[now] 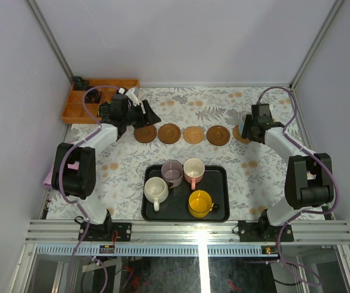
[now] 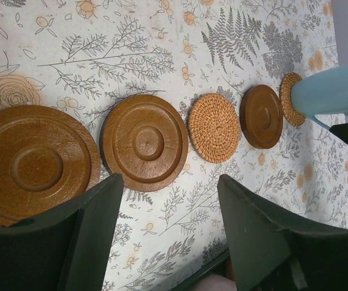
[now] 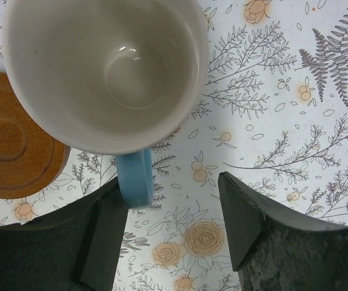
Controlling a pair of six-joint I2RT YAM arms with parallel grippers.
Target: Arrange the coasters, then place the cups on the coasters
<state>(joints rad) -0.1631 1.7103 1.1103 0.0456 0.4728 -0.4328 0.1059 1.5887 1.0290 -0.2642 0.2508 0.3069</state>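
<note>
Five coasters (image 1: 193, 134) lie in a row across the middle of the top view, the light blue cup (image 3: 104, 73) on the rightmost, four other cups (image 1: 174, 173) in the black tray (image 1: 219, 183) at lower centre, while the left gripper (image 2: 171, 182) and right gripper (image 3: 174, 182) both have their jaws spread, holding nothing.

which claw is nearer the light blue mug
Right. The right claw is at the light blue mug, by its handle; the left claw is over the coaster row's opposite end.

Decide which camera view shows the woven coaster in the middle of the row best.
The left wrist view: the woven coaster lies close and unobstructed, its weave plain to see. The top external view shows it only as a small tan disc. The right wrist view does not show it.
</note>
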